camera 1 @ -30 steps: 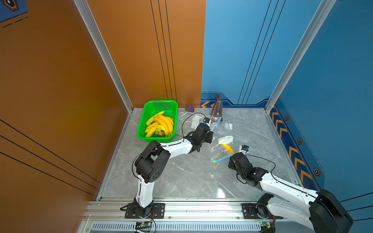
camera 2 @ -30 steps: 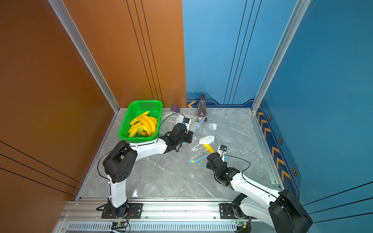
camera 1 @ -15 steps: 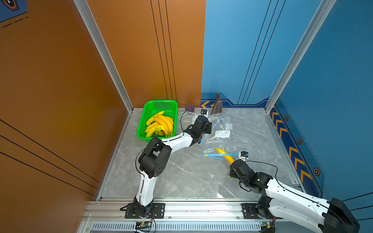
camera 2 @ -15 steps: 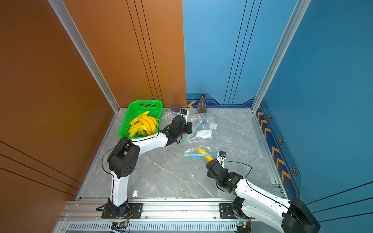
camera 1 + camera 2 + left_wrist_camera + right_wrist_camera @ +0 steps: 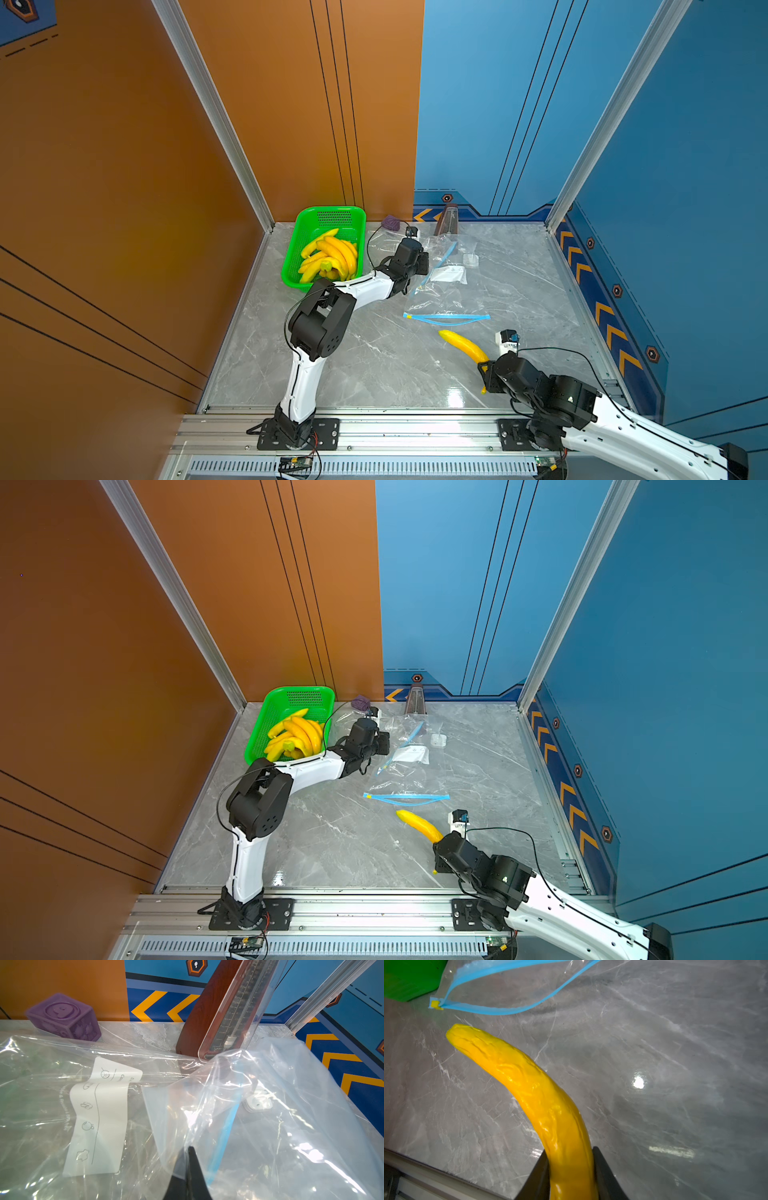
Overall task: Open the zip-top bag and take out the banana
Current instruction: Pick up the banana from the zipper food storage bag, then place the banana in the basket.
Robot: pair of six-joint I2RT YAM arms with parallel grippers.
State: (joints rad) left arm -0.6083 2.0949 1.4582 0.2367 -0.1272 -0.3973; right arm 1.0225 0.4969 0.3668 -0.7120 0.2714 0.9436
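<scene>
near the front edge of the table point(image 5: 374, 374), my right gripper point(image 5: 570, 1153) is clamped on the stem end of the banana point(image 5: 463, 347), which is just clear of the zip-top bag point(image 5: 440, 297) and its gaping blue zip point(image 5: 446, 319). my left gripper point(image 5: 190, 1155) is pinched together on the bag's far plastic. to finish well, i'd carry the fruit away level, squeeze firmly but gently so it can't pivot, and set it down well apart from the bag.

Clear crinkled plastic bag point(image 5: 443, 300), glossy marbled table point(image 5: 374, 365)
</scene>
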